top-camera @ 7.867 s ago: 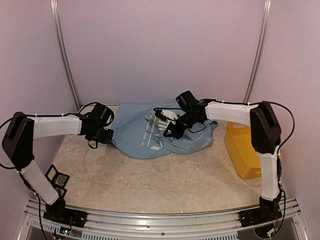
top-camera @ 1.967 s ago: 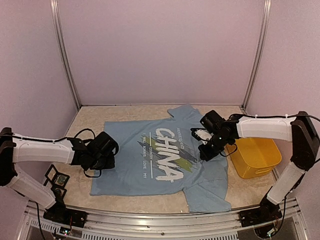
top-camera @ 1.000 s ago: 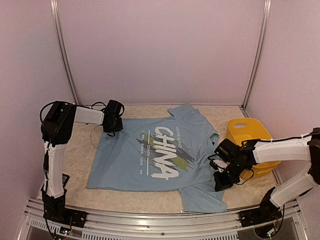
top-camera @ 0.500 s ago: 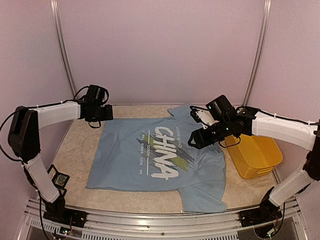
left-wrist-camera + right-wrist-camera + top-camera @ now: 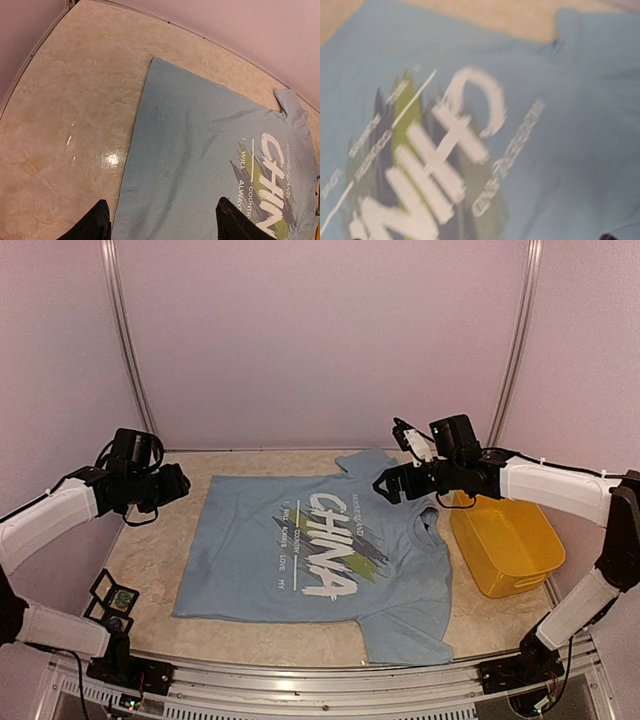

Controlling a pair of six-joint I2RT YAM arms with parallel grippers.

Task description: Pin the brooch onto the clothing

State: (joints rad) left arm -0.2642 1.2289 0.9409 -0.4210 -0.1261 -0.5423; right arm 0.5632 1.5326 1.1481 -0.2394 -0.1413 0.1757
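Observation:
The clothing [image 5: 320,550], a light blue T-shirt with white "CHINA" lettering, lies spread flat on the table. My left gripper [image 5: 170,485] hangs above the table just left of the shirt's upper left corner. In the left wrist view its fingers [image 5: 95,224] stand wide apart, open over the shirt's [image 5: 200,165] edge with nothing between them. My right gripper [image 5: 390,485] hovers over the shirt near the collar, open and empty. The right wrist view is blurred and shows the lettering [image 5: 445,165]; only a dark fingertip [image 5: 606,237] shows at the bottom edge. The brooch is out of view.
A yellow bin [image 5: 505,545] stands on the table right of the shirt, under the right forearm. Small black framed cases [image 5: 115,600] lie at the near left corner. Pale walls with metal posts close in the table at the back and sides.
Both grippers have opened wider. The left gripper has drawn back to the left, off the shirt's corner. The right gripper has lifted toward the collar. The shirt lies as before.

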